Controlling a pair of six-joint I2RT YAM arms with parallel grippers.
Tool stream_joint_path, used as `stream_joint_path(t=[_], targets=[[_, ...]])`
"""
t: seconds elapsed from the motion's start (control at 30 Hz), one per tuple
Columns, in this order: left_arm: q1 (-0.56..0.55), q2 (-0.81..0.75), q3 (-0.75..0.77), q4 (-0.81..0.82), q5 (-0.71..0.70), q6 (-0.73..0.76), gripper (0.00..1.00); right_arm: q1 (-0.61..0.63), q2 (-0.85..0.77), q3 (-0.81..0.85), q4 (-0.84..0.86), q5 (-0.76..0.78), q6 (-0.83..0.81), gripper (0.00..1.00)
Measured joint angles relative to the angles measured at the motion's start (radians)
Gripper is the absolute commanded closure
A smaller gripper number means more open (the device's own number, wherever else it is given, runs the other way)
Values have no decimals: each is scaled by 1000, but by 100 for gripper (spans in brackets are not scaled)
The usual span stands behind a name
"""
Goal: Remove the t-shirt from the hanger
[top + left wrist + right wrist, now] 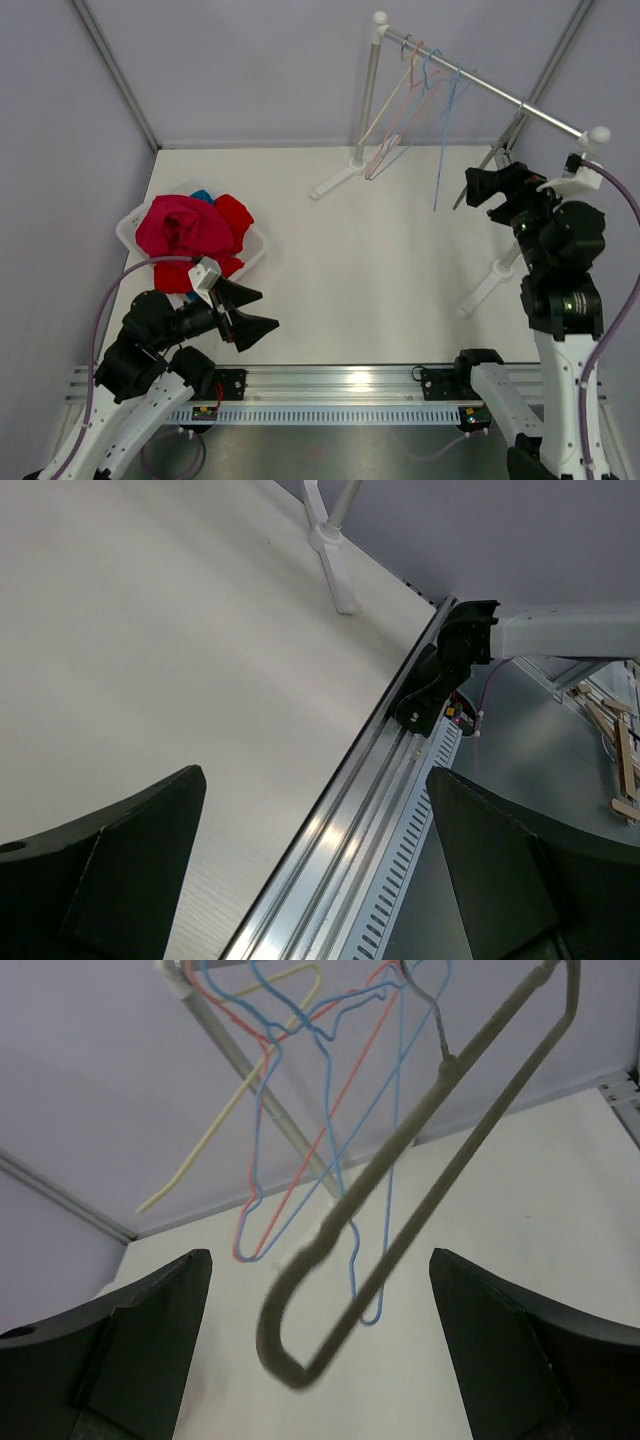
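The crimson t-shirt (178, 226) lies bunched in a white basket (128, 224) at the left, off the hanger. The grey-brown hanger (400, 1132) hangs bare by its silver hook from the rack rail. Its lower loop end dangles between my right gripper's fingers without touching them. In the top view it shows as a thin dark line (503, 138). My right gripper (320, 1256) is open and empty, raised by the rack's right end (470, 187). My left gripper (265, 310) is open and empty, held well above the table's near edge just right of the basket (315, 780).
A scarlet garment (236, 216) and a teal cloth (203, 195) share the basket. Thin pink, blue and cream hangers (300, 1110) hang on the rail (470, 78). The rack's white feet (335, 180) stand on the table. A metal rail (340, 380) runs along the near edge.
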Motion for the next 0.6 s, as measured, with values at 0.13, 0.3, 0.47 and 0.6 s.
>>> stream_joint_path(t=[0.13, 0.3, 0.47, 0.6], targets=[[0, -1, 0, 0, -14, -3, 1, 0, -211, -89, -6, -64, 54, 0], [0, -2, 0, -4, -48, -3, 1, 0, -404, -181, -28, -171, 113, 1], [0, -2, 2, -17, -117, -4, 1, 0, -563, -294, -50, -300, 167, 0], [0, -2, 13, -23, -161, -17, 1, 0, -714, -378, -69, -375, 203, 0]])
